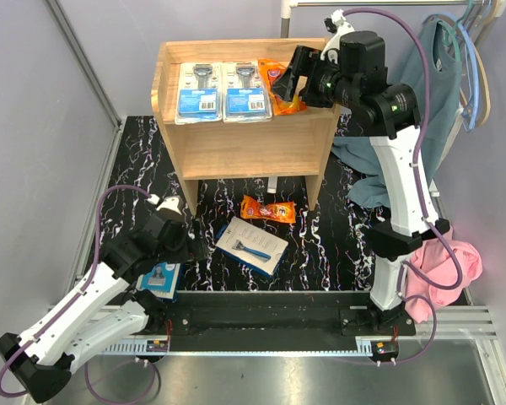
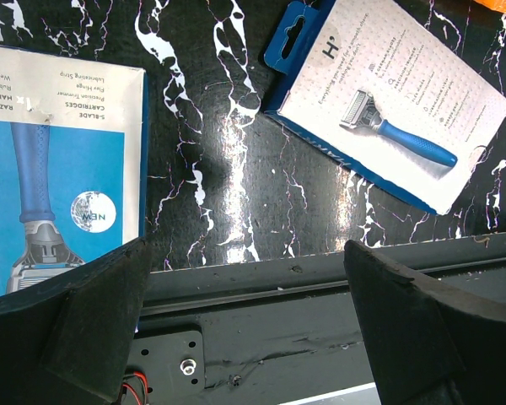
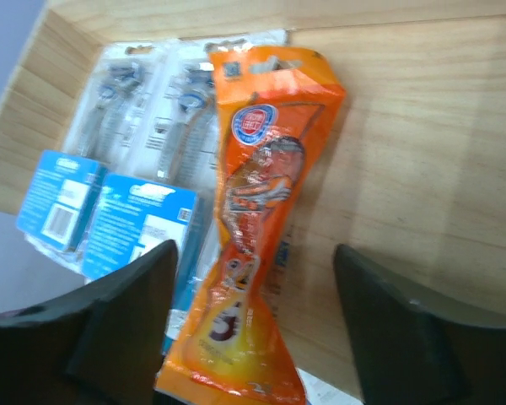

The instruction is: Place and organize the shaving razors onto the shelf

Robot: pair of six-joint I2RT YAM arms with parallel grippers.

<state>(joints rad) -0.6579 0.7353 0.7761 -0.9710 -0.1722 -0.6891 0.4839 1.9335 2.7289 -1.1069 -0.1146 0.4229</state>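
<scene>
Left fingers [image 2: 84,329] stand wide apart with nothing between them. Below the gap are a black base rail [image 2: 278,287] and the near edge of the black marbled table [image 2: 236,169]. White-and-blue box [image 2: 59,169] lies flat on the table just beside one finger, print side up, partly cut off by the frame edge. Second flat box [image 2: 396,101], white face picturing a blue razor, lies further out on the table, turned at an angle and apart from the first.

Right fingers [image 3: 101,329] are also apart, held over the top tier of the shelf [image 3: 430,143]. Orange packet [image 3: 261,236] lies on the wood in the gap between them, pinched at its middle and slanted; neither finger clamps it. Whether a finger brushes its lower end: cannot tell. Just beside it lie a blue-card blister pack [image 3: 164,194] and a further blister pack [image 3: 84,169], flat and side by side on the same tier. The orange packet's edge appears to lap over the nearer one.

Other orange packet [image 1: 268,208] lies on the table in front of the shelf, near the angled box. Teal garment [image 1: 422,101] hangs at the far right; pink cloth [image 1: 451,270] lies at the near right
</scene>
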